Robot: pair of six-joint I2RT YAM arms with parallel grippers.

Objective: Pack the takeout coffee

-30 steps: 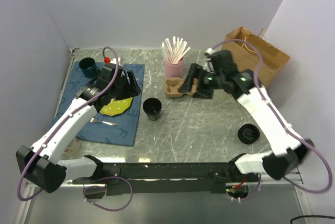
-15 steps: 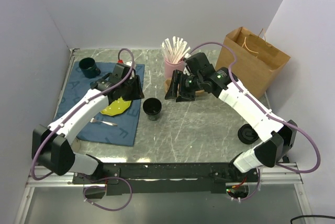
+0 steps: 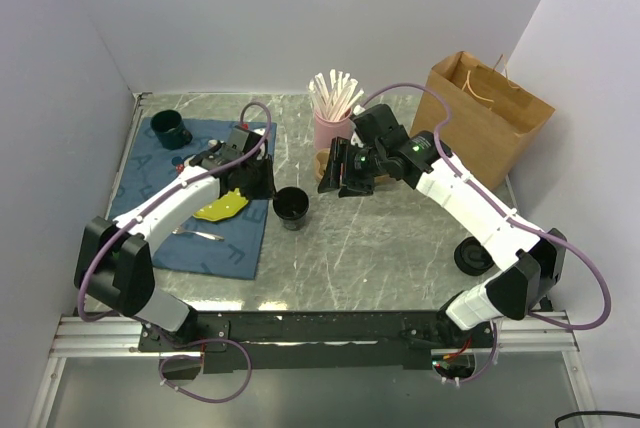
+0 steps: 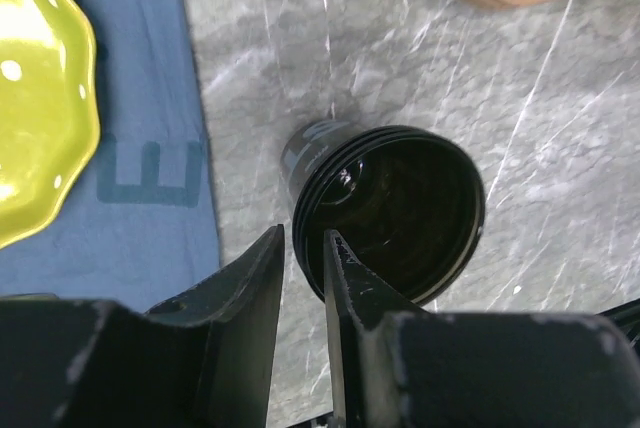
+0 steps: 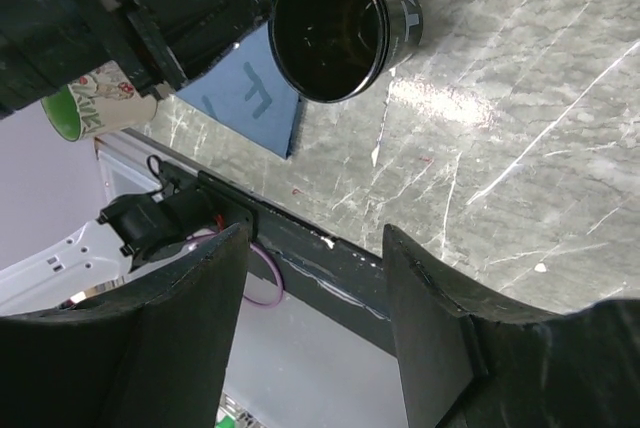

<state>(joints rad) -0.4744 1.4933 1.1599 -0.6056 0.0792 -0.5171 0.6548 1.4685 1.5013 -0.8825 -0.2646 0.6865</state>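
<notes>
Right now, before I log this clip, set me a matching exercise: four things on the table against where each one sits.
Things:
1. black cup
2. black lid
3. paper bag
4. yellow plate

Places:
A. on the blue mat
B. back right corner, standing open
C. just right of the mat, off it
D. front right, lying alone

Pairs: 1-C, 2-D, 3-B, 4-A.

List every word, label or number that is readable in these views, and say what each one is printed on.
"E" (probably): a large dark letter printed on the blue fabric placemat, left wrist view; the rest of the word is cut off.
Pale mark on the side of the black plastic cup: too blurred to read.
Print on the white mug with green inside: too blurred to read.
</notes>
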